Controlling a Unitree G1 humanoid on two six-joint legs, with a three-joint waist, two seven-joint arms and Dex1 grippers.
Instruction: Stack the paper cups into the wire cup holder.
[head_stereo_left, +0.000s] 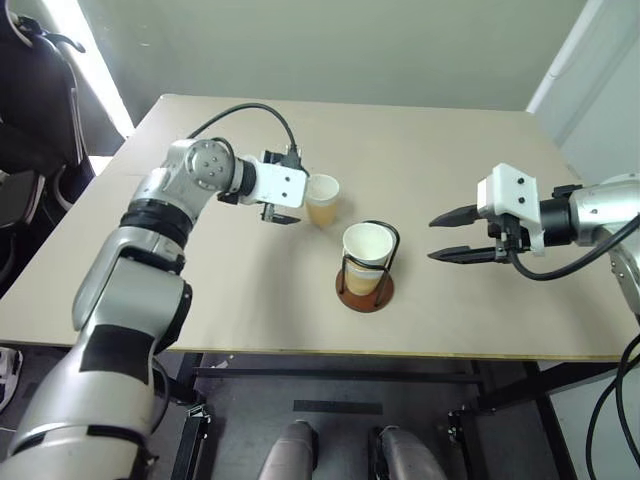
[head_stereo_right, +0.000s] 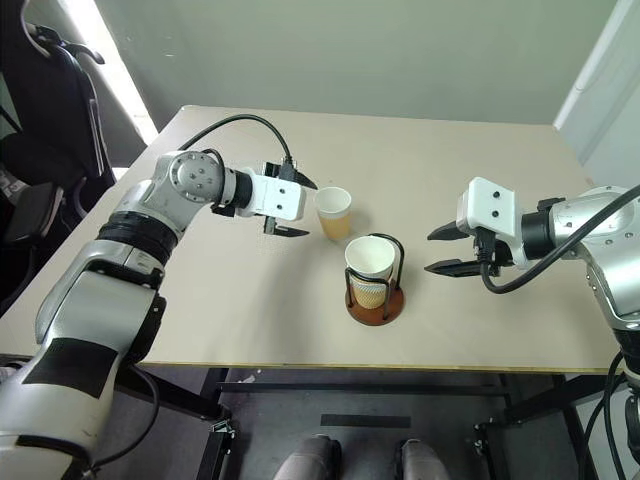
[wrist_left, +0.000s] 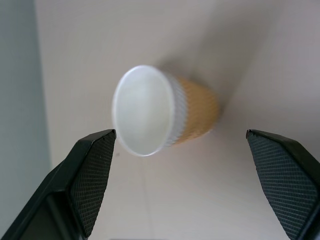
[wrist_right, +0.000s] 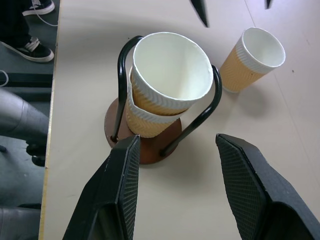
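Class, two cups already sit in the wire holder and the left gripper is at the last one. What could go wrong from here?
1. The loose cup stands free on the table; the open left gripper could knock it over before closing.
2. The top stacked cup sits tilted in the holder, so a third cup may seat crooked or tip the stack.

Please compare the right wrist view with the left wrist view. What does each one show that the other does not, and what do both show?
Right wrist view alone: the wire cup holder with two nested paper cups inside, a person's shoes at the table's edge, and the right tool, open and empty. Left wrist view alone: the inner pads of the left tool, open wide and empty. Both: the left tool's fingertips, and the loose cup, upright on the table, untouched.
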